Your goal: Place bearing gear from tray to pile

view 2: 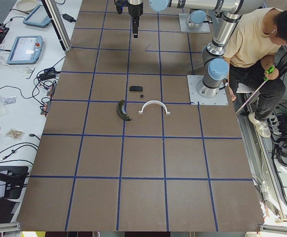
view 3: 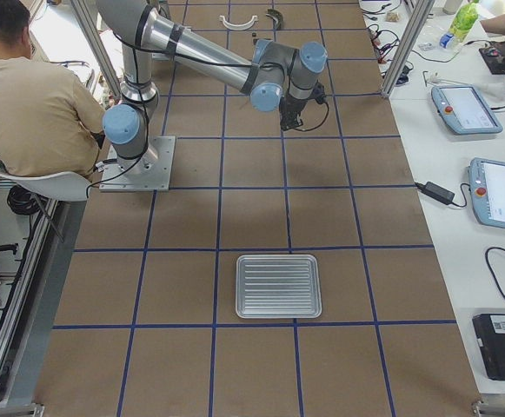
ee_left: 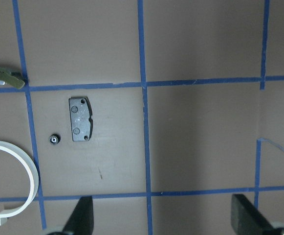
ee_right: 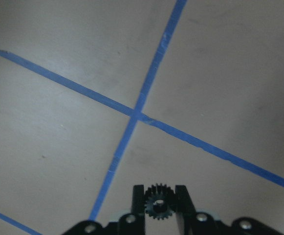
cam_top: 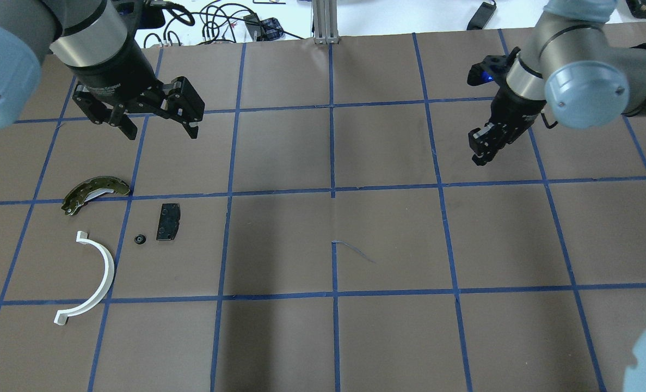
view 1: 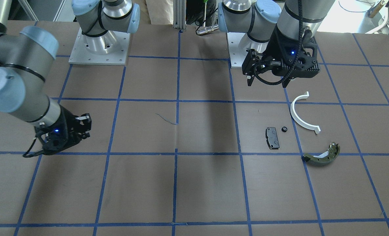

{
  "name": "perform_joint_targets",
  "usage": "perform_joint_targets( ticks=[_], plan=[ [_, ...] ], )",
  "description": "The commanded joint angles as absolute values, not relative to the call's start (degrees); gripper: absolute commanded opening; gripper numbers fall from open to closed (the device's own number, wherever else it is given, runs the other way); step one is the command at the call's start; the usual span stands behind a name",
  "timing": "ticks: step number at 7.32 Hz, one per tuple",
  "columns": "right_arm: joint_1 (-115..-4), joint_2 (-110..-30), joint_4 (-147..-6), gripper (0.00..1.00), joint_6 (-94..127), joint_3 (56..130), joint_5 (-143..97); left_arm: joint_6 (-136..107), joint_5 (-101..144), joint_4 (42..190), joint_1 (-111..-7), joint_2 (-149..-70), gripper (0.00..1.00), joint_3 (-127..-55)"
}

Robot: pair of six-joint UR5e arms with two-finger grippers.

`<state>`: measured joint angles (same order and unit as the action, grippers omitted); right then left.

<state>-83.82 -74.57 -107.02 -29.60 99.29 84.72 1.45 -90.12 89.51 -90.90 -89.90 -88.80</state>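
Brown taped-grid table (cam_top: 388, 239). Right gripper (cam_top: 479, 159) clamps bearing gear (ee_right: 157, 202). The pile (cam_top: 167, 221) lies well apart toward robot's left, near wide-spread left gripper (cam_top: 162, 133).

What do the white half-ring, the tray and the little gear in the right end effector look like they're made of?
White half-ring: likely plastic, smooth, matte, uniformly white. Tray: probably aluminium or steel, a silvery ribbed sheet with soft sheen. Gear: black, matte, toothed; plastic or blackened metal, cannot tell.

Black pad (view 1: 272, 138) lies beside a gear (view 1: 283, 129) (tiny).
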Motion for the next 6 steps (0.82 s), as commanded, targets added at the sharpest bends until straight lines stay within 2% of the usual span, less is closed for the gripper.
perform_joint_targets(
  ticks=[1,4,6],
  plan=[
    [-94.78,-74.18,-117.63,0.0,-12.64,103.34,84.46,1.85,-90.44,87.36,-90.88,-89.48,1.0,-89.3],
    [-107.1,-71.99,-124.77,0.0,3.91,104.94,84.46,1.85,-90.26,87.63,-90.88,-89.47,1.0,-89.38],
    [-113.79,-67.7,-131.62,0.0,12.53,104.77,84.46,1.85,-90.35,87.63,-90.88,-89.47,1.0,-89.38]
  ],
)
